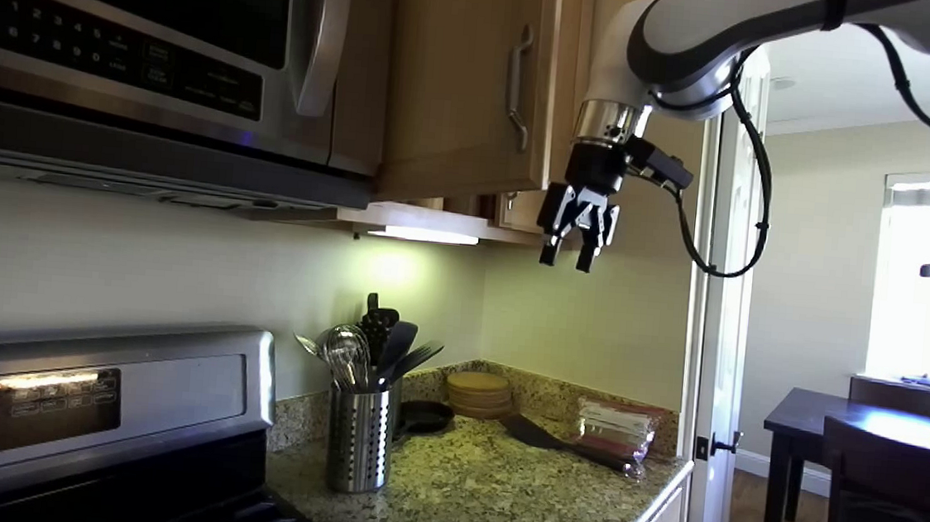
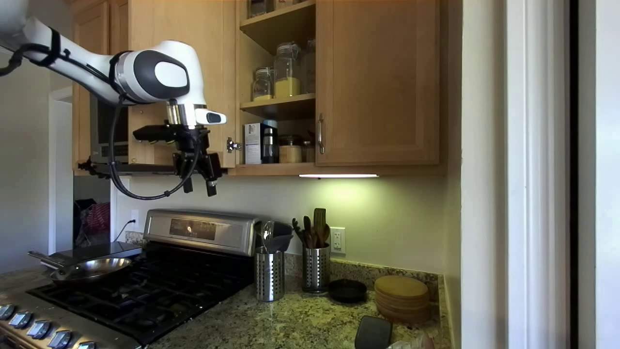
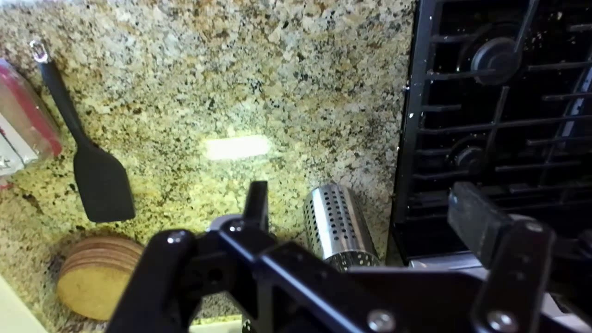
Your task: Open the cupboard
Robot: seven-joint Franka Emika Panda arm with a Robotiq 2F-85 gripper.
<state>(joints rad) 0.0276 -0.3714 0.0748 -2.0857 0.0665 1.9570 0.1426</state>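
Note:
The cupboard is light-beige wood on the wall above the counter. Its right door (image 2: 380, 82) is closed, with a slim silver handle (image 2: 320, 134). Its left door (image 2: 179, 22) is swung wide open, baring shelves with jars (image 2: 287, 72). The open door's outer face (image 1: 454, 78) and silver handle (image 1: 520, 87) show in an exterior view. My gripper (image 1: 566, 258) is open and empty beside that door's inner side, fingers pointing down below its lower edge, apart from the handle. It also shows open in an exterior view (image 2: 199, 188) and the wrist view (image 3: 360, 199). The wrist view shows no cupboard.
A stainless-steel microwave (image 1: 315, 50) hangs left of the cupboard, above the stove (image 2: 145, 286). On the granite counter (image 1: 480, 494) stand metal utensil holders (image 2: 269, 276), round wooden boards (image 2: 402, 295), a black pan (image 2: 347, 291), a spatula (image 3: 102, 185) and a plastic bag (image 1: 618, 426).

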